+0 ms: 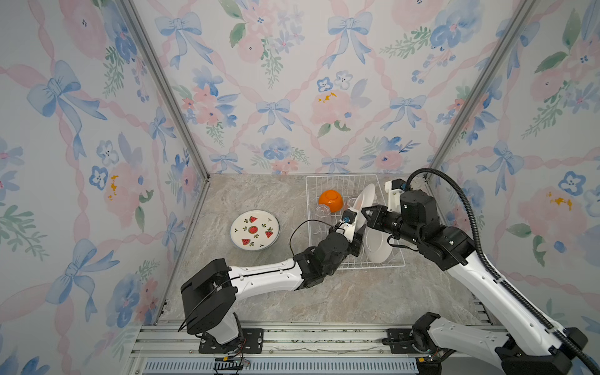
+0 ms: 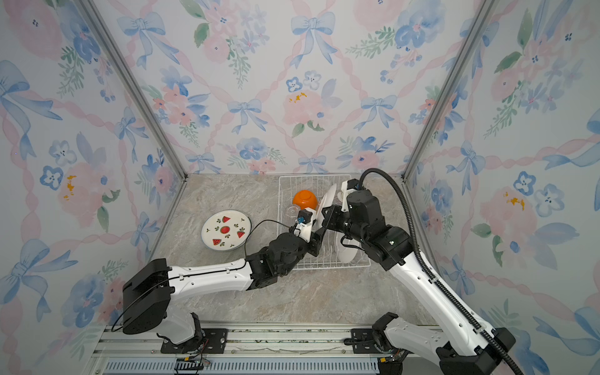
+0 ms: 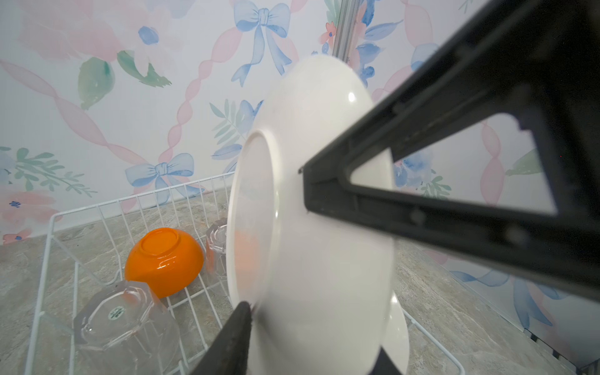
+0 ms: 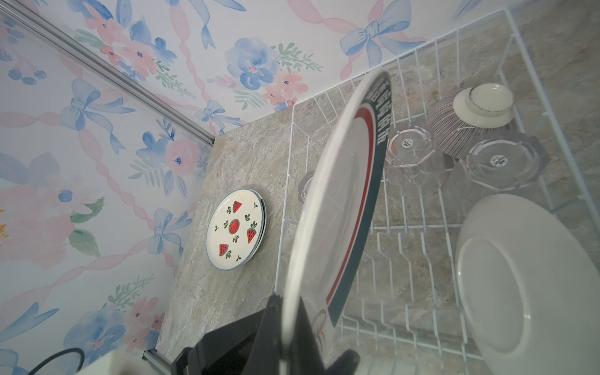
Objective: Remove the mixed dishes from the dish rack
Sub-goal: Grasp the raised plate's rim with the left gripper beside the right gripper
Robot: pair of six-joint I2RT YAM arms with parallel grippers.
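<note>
R end effector point(image 4: 289, 308) pinches rim of banded plate point(image 4: 337, 201), on edge over dish rack point(image 1: 307, 194) at 1 o'clock of tabletop point(image 1: 259, 292). L end effector point(image 3: 311, 341) straddles same plate's rim; clamped or not, can't tell. Watermelon plate point(image 1: 255, 230) lies flat at rack's 9 o'clock.

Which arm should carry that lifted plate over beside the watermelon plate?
Probably left. The left gripper straddles the lifted plate, and the watermelon plate lies on that side.
</note>
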